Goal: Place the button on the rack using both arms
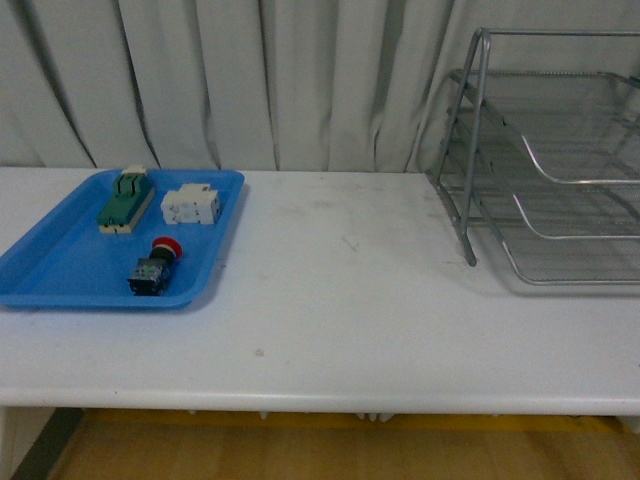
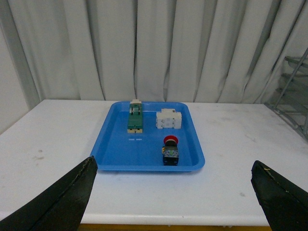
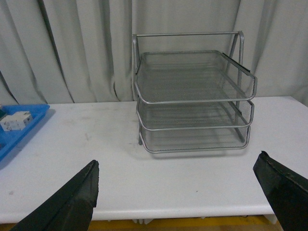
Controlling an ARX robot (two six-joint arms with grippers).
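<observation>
Our left claw (image 2: 173, 163) is hanging released, its two dark fingers (image 2: 62, 197) spread wide and gripping nothing; our right claw (image 3: 176, 160) is gaping likewise, empty, facing the rack (image 3: 192, 96). The button (image 1: 155, 268) is lying on its side in the blue tray (image 1: 30, 290), near the tray's front rim, red cap pointing toward the white block (image 1: 191, 205), well apart from the rack at the table's (image 1: 340, 310) far right.

We are judging the pick as the first risk: the cap is round and the body small, so a pinch landing on the cap may be squeezing it out sideways. Fingers coming down wide may also be catching the tray's raised rim or nudging the white block. Tray and rack are sitting at opposite ends, so a handover is looking likely, and so small a part is leaving little room for a second grip; a drop is possible there.

We are seeing neither arm from the front. The rack is running off the right edge there, and from the right wrist the button is out of view, only a corner of the tray showing. Markings on the button's body are too blurred to read.
</observation>
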